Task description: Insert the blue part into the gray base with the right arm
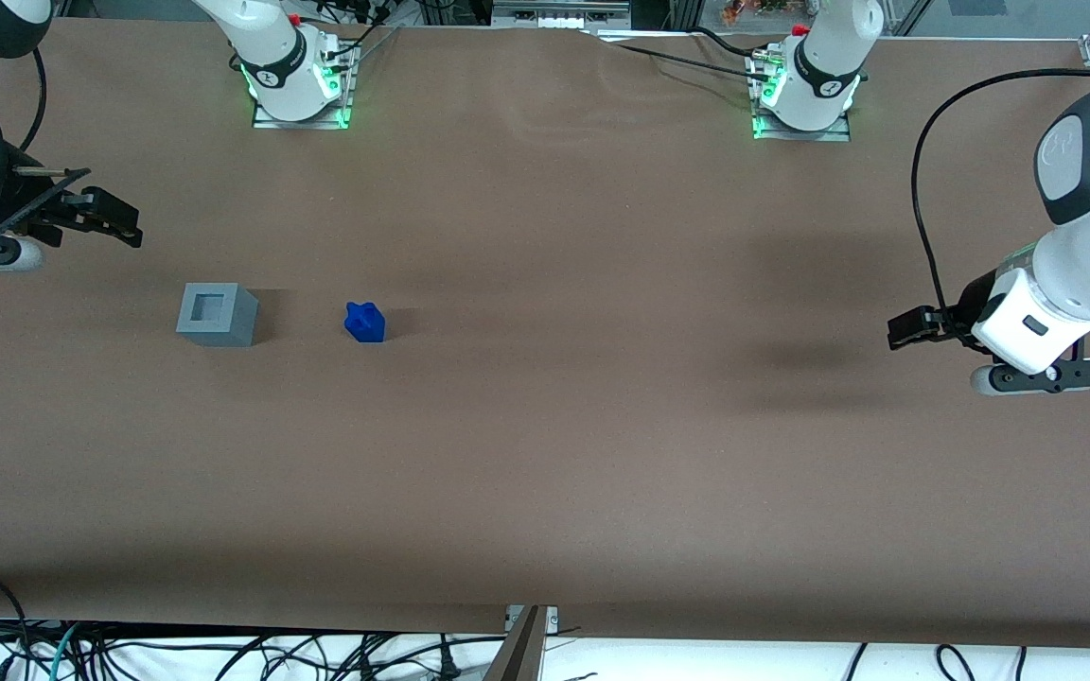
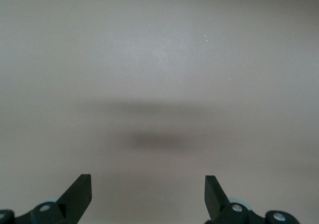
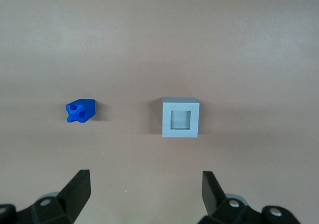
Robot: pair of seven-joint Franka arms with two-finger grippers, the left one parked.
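The blue part (image 1: 365, 323) lies on the brown table beside the gray base (image 1: 216, 315), a short gap apart, on the side toward the parked arm. The base stands upright with its square recess facing up and empty. My right gripper (image 1: 131, 225) hovers above the table at the working arm's end, farther from the front camera than the base and apart from both things. In the right wrist view the gripper (image 3: 146, 184) is open and empty, with the blue part (image 3: 79, 110) and the gray base (image 3: 180, 117) ahead of it on the table.
The brown table cover (image 1: 545, 473) spans the view. Two arm mounts (image 1: 299, 90) (image 1: 802, 99) stand at the table edge farthest from the front camera. The parked arm (image 1: 1056, 284) hangs over its end. Cables (image 1: 223, 653) lie below the near edge.
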